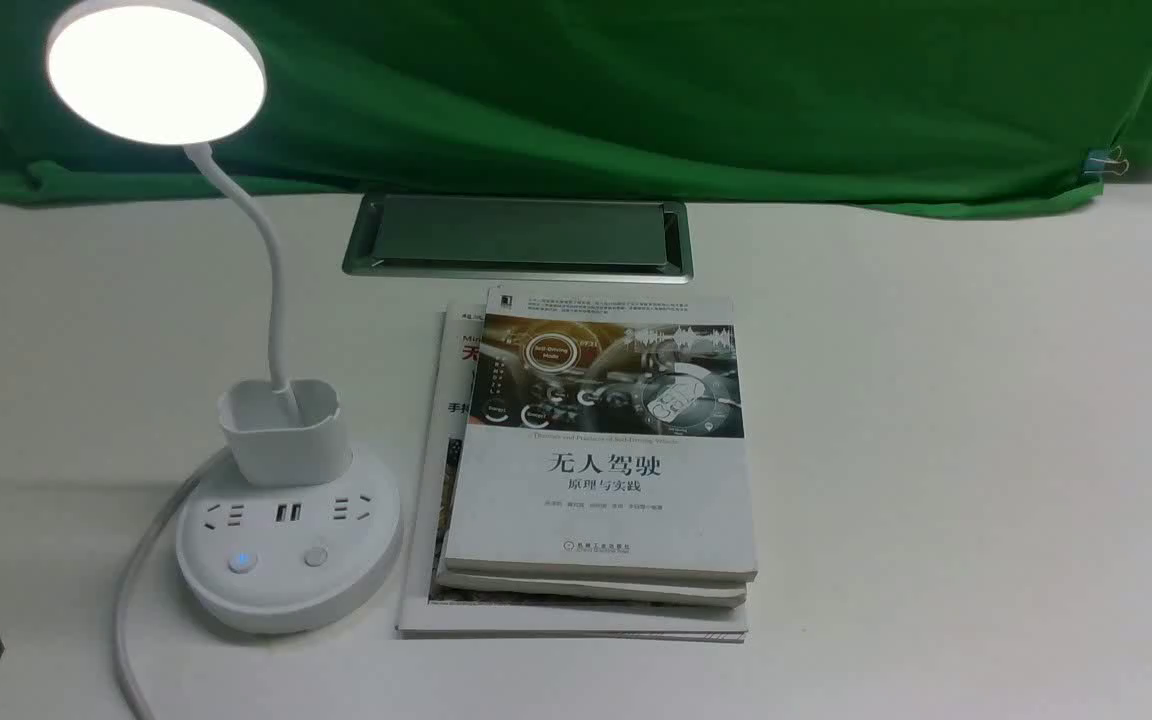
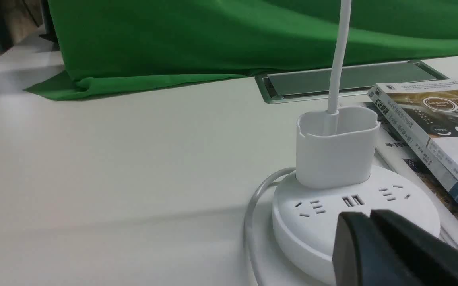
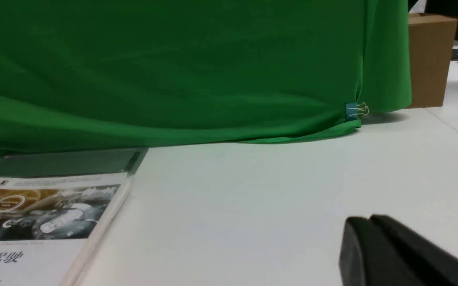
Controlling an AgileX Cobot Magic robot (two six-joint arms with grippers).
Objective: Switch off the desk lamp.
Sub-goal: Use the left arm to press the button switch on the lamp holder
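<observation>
Lamp (image 1: 281,440) stands lit on the desk's (image 1: 936,450) left, beside the books (image 1: 596,480), its buttons (image 1: 315,556) facing me. My left pincer (image 2: 368,216) hangs closed near them, likely as one blunt tip for pressing. My right pincer (image 3: 370,220), closed too, sits well apart.

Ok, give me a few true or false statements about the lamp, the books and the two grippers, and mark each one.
1. The desk lamp has its head lit. True.
2. The books lie on the lamp's left side. False: in the front view they lie to its right.
3. The left button on the lamp's base glows blue. True.
4. The left gripper clasps the lamp's neck. False: it is shut on nothing, short of the base and apart from the neck.
5. The right gripper is over the books. False: it is shut, over bare table beside them.
</observation>
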